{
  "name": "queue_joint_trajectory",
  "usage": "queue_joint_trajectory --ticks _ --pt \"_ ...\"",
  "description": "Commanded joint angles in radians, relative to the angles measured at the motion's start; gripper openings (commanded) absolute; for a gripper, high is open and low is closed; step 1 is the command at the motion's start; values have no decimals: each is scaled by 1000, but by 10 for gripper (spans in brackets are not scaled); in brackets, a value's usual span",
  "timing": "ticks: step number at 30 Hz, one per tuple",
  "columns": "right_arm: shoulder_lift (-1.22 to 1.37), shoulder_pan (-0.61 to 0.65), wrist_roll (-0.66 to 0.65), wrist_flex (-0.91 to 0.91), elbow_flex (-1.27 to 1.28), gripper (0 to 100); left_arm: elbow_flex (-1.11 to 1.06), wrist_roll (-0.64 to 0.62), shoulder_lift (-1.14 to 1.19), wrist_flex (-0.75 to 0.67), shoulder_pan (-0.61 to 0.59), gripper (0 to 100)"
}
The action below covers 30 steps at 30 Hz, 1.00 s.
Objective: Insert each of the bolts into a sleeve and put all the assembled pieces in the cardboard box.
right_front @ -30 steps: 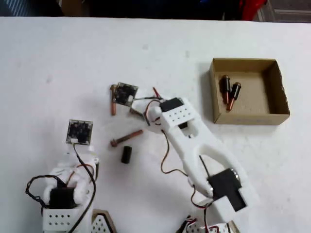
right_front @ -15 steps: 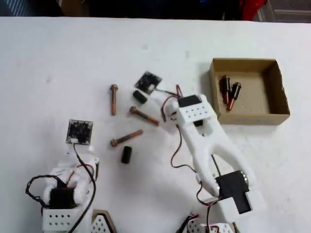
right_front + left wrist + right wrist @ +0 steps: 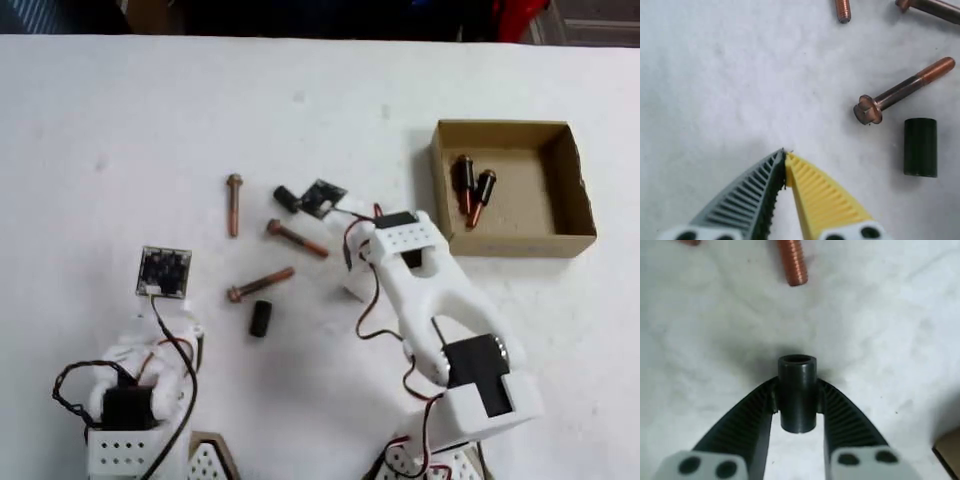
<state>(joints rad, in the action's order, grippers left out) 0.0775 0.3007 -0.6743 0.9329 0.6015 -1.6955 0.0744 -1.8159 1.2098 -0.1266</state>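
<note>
While my right fingers (image 3: 850, 420) clench the black cylindrical sleeve (image 3: 797, 390) | left fingers (image 3: 815, 195) closed, empty | next: align sleeve with long copper-coloured metal bolt (image 3: 296, 239)

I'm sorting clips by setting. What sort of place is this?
Likely a robotics lab bench: two small white arms with exposed wires, right and left, at a white table, with loose bolts, a sleeve in the right tool, and a cardboard box.
</note>
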Motion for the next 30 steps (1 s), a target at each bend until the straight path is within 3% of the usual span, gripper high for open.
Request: queue_joint_trajectory --ticks 1,13,17,24,30 --pt "16 -19 5 -4 -2 139 3 8 -13 -15 -8 24" --pt "22 -16 3 -1 -28 134 3 8 -13 -17 -8 24" --pt "22 -18 3 -2 -29 13 3 8 -13 -17 -8 24" --pt "-5 -18 3 4 -48 17 3 8 -13 -17 -8 24" --pt "-188 -18 9 82 -46 16 3 8 -13 -18 -8 24"
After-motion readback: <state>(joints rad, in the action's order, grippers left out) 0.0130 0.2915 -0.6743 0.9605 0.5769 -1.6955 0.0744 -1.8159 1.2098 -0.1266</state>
